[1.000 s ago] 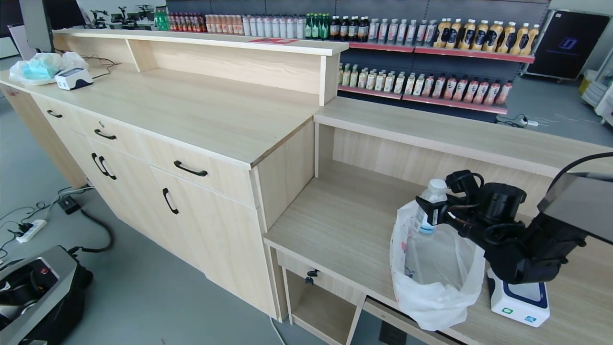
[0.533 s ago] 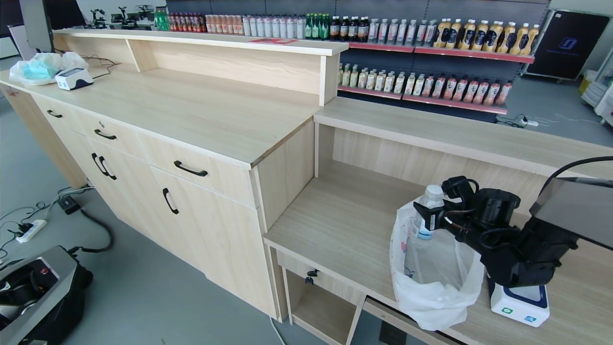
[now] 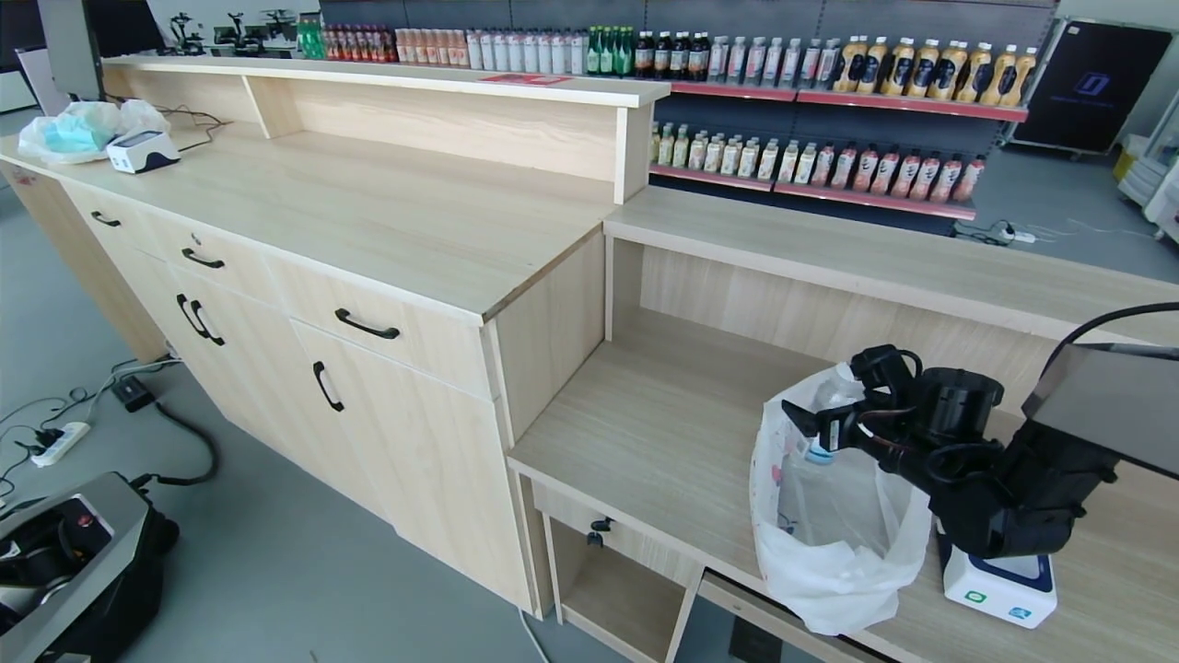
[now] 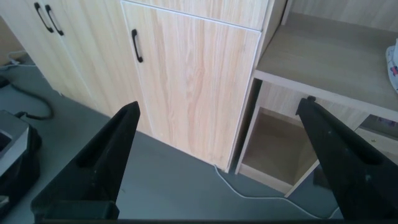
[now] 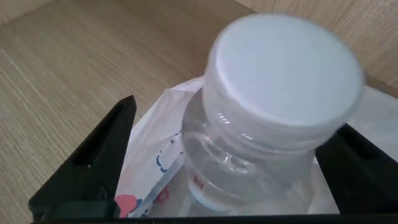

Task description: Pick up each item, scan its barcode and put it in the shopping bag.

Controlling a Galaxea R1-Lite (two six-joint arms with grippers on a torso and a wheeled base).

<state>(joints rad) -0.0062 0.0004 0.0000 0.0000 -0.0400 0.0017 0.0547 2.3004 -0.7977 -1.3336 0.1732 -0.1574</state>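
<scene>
Clear white-capped plastic bottle (image 5: 273, 124) stands in the white plastic shopping bag (image 3: 829, 562), right gripper (image 5: 233, 143) jaws spread around it; left gripper (image 4: 217, 118) jaws wide apart.

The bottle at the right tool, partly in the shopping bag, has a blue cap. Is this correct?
No: the bottle has a white cap, not blue; the right wrist view shows it. It is at the right tool, partly in the shopping bag.
</scene>
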